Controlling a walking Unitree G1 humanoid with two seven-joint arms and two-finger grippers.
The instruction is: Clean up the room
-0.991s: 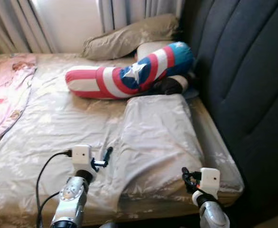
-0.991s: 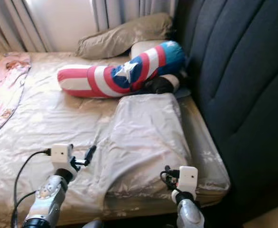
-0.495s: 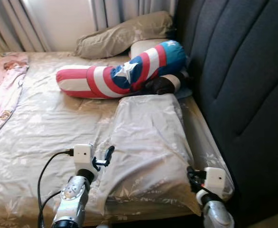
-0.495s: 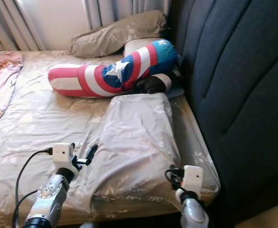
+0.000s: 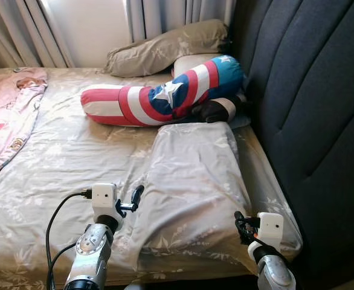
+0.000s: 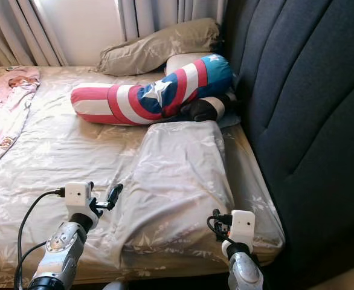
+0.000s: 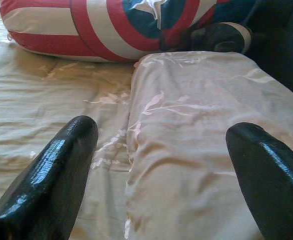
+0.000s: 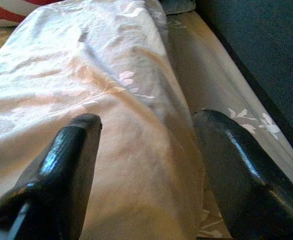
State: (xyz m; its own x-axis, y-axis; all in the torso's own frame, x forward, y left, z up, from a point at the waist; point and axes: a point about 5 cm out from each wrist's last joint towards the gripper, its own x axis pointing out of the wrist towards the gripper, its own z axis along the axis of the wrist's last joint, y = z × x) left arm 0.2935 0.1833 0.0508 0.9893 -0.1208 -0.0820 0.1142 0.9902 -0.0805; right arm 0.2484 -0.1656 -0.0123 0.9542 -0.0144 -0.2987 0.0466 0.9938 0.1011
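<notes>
On the bed, by the headboard: a beige pillow lay lengthwise along the dark padded headboard, its cover creased.
Beyond the pillow: a red, white and blue star bolster lay across the bed, its blue end near the headboard, with another beige pillow behind it against the curtains.
Far from the pillow: a pink blanket lay at the bed's opposite side.
Left gripper: hovered over the pillow's near edge on the side away from the headboard, fingers spread apart, holding nothing.
Right gripper: hovered at the pillow's near corner on the headboard side, fingers spread wide, empty.
Change from half a second earlier: the whole scene sat slightly further right, a camera shift; pillow and bolster lay as before, both grippers still at the pillow's near end.
</notes>
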